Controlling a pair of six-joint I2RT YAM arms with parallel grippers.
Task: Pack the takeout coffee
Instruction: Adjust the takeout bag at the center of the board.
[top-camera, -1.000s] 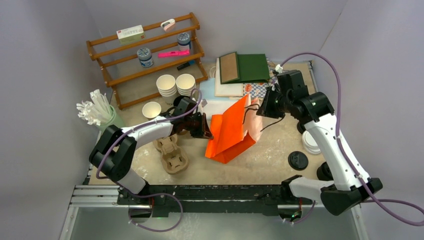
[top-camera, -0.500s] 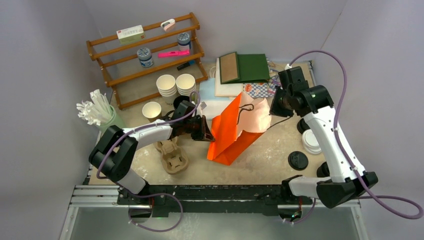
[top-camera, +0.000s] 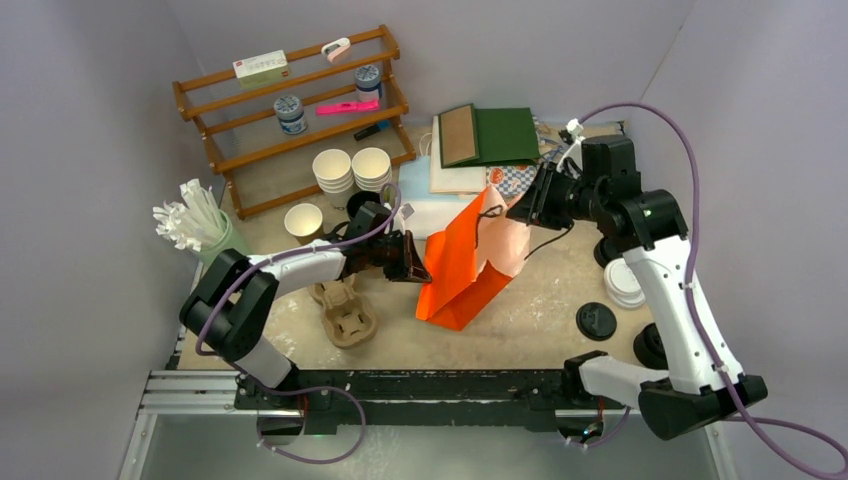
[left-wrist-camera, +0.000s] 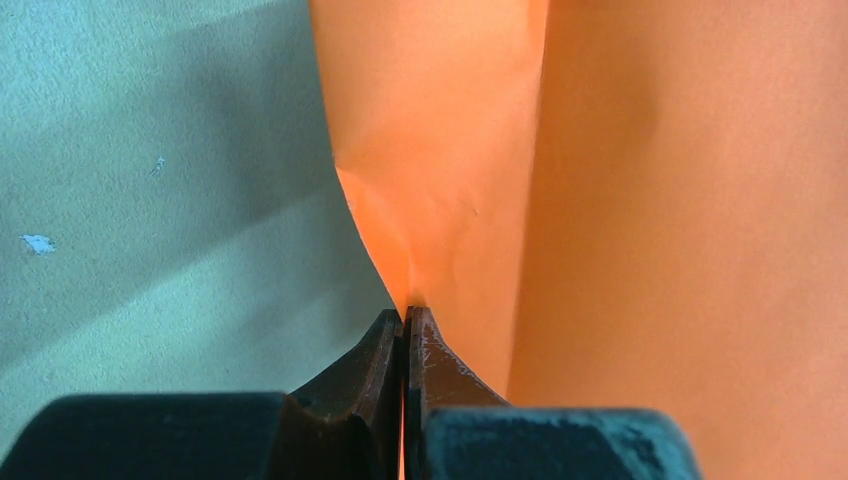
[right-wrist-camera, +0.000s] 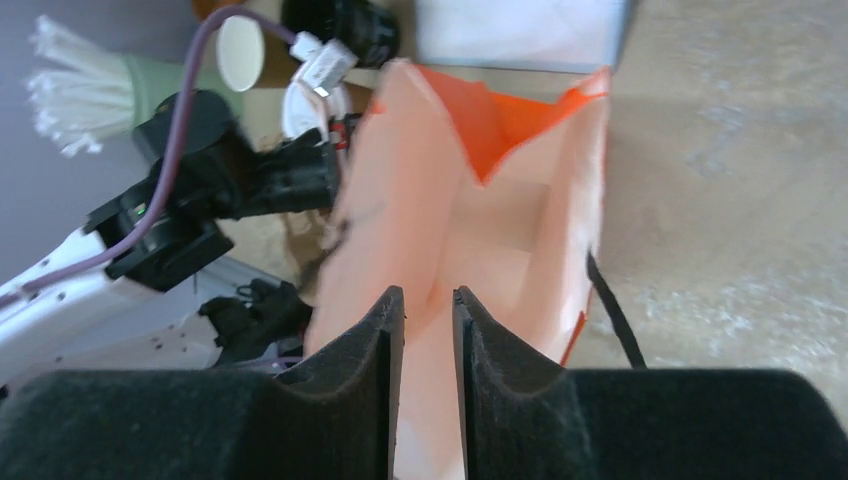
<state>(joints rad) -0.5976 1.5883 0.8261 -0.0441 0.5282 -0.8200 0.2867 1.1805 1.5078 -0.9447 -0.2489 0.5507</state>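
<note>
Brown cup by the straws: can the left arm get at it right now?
Probably not yet: the left hand is shut on the orange bag's edge and would have to release. Otherwise the cup stands clear beside its forearm.

One orange bag (top-camera: 455, 275), two kraft cups (top-camera: 303, 218), two jars (top-camera: 291, 113)

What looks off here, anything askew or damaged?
The orange bag leans at a slant instead of standing upright, and its mouth is pulled out of shape. The left claw is shut on one edge of it, and the paper is creased just above the pinch. No spill visible.
</note>
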